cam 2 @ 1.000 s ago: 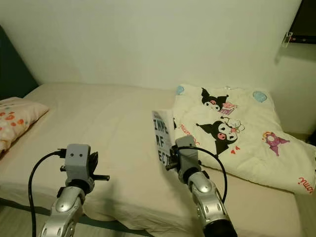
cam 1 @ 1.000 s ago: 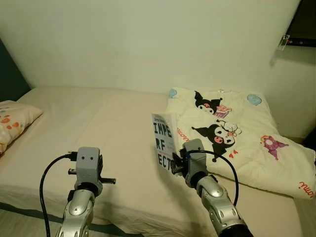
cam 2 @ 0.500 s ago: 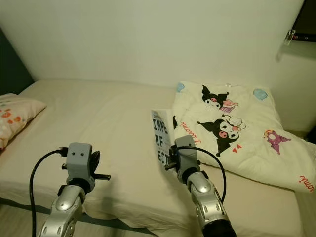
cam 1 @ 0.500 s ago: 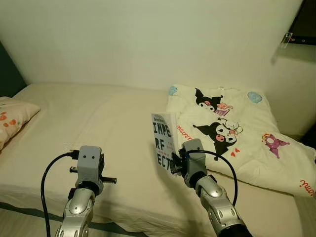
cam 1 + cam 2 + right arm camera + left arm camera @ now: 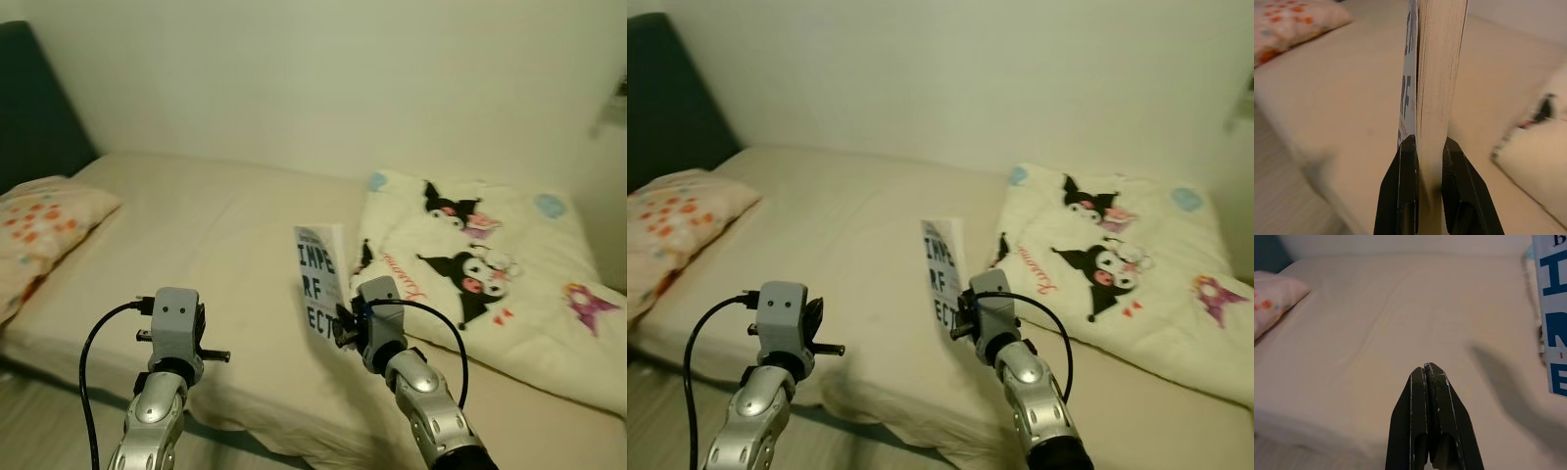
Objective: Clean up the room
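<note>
Book (image 5: 319,285): one, upright, clamped in right pincer (image 5: 1428,161); one pillow (image 5: 44,217).

book (image 5: 319,284): lower edge hidden behind right tool (image 5: 1426,161), title letters cut off | pillow (image 5: 44,220): cropped at 9 o'clock edge | quilt (image 5: 490,274): runs off at 3 o'clock, prints soft | bed (image 5: 823,245) front edge and floor at 6 o'clock: blurred

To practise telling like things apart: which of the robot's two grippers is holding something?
The right gripper: its fingers clamp the lower edge of an upright book above the bed. The left gripper is shut on nothing.
</note>
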### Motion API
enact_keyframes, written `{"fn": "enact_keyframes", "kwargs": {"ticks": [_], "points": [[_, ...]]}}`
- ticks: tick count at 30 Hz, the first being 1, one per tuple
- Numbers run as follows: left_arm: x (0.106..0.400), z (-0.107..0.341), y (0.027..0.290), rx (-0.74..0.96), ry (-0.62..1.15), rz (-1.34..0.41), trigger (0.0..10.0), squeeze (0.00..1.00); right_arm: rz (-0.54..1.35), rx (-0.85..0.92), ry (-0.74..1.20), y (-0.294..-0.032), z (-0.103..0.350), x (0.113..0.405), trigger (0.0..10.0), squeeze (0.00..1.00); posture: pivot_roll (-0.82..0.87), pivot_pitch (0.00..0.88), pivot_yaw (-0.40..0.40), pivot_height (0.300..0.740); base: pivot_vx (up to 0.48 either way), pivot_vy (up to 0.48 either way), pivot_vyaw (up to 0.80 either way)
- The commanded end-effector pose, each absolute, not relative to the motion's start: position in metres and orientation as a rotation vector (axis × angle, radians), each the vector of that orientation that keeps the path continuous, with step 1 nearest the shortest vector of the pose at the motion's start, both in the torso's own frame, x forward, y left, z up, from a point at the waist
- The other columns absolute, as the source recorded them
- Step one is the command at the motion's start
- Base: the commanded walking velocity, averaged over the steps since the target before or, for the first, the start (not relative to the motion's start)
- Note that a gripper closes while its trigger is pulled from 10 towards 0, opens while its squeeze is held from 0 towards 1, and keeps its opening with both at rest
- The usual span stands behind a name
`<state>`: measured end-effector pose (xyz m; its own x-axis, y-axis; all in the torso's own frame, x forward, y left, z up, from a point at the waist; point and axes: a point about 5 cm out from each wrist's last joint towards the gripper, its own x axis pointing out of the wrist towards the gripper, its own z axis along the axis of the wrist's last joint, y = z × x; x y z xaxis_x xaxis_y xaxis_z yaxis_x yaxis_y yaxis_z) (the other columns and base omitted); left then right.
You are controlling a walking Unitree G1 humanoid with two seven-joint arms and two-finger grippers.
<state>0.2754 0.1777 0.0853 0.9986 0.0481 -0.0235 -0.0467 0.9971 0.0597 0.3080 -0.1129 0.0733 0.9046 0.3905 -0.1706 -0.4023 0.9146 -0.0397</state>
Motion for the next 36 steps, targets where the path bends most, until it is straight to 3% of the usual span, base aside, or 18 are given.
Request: {"fn": "enact_keyframes", "kwargs": {"ticks": [1,30,36], "points": [[0.272,0.082,0.18,0.054,0.042,0.053,10.0,0.0,0.421,-0.069,0.12,-0.11,0.079,0.309,10.0,0.0,-0.02,0.095,0.021,0.74,0.0,0.0,0.8],[0.272,0.077,0.173,0.053,0.102,0.021,10.0,0.0,0.415,-0.03,0.104,-0.107,0.088,0.322,10.0,0.0,-0.01,0.094,0.025,0.74,0.0,0.0,0.8],[0.273,0.073,0.175,0.07,0.145,0.079,10.0,0.0,0.402,-0.01,0.11,-0.107,0.089,0.324,10.0,0.0,-0.01,0.09,0.021,0.74,0.0,0.0,0.8]]}}
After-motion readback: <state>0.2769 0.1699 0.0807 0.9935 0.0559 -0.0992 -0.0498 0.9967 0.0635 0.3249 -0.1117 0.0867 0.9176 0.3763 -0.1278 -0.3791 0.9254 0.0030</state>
